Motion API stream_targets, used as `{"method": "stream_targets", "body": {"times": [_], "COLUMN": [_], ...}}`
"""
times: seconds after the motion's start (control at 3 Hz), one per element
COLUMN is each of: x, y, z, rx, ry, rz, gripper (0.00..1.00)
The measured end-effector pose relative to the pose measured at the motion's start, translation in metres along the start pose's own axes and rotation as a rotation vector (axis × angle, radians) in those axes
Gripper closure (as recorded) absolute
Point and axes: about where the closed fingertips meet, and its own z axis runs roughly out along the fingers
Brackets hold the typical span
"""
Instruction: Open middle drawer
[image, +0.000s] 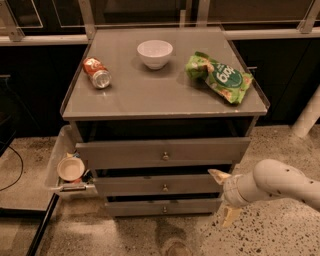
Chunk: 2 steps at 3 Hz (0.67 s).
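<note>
The middle drawer (150, 185) is a grey flat front with a small round metal knob (165, 188) at its centre. It sits between a wider top drawer (125, 152) and a thinner bottom drawer (140, 207). My gripper (223, 196) is at the right end of the middle drawer front, at about its height. Its two pale fingers are spread apart, one finger (218, 175) above and one below, with nothing between them. The gripper is well to the right of the knob and does not touch it.
On the cabinet top (165, 95) lie a red can (97, 72), a white bowl (155, 53) and a green chip bag (220, 76). A side bin (55, 155) at the left holds a small cup (70, 168). A white post (307, 117) stands at the right.
</note>
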Motion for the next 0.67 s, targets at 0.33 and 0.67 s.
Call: {"method": "stream_targets", "body": {"times": [0.33,0.67], "x": [0.015,0.037], "y": [-0.003,-0.009], "z": [0.026,0.057], "rx": [-0.026,-0.055], "ry": [-0.001,-0.003], "rz": [0.053,0.113], "gripper": [0.0,0.0]}}
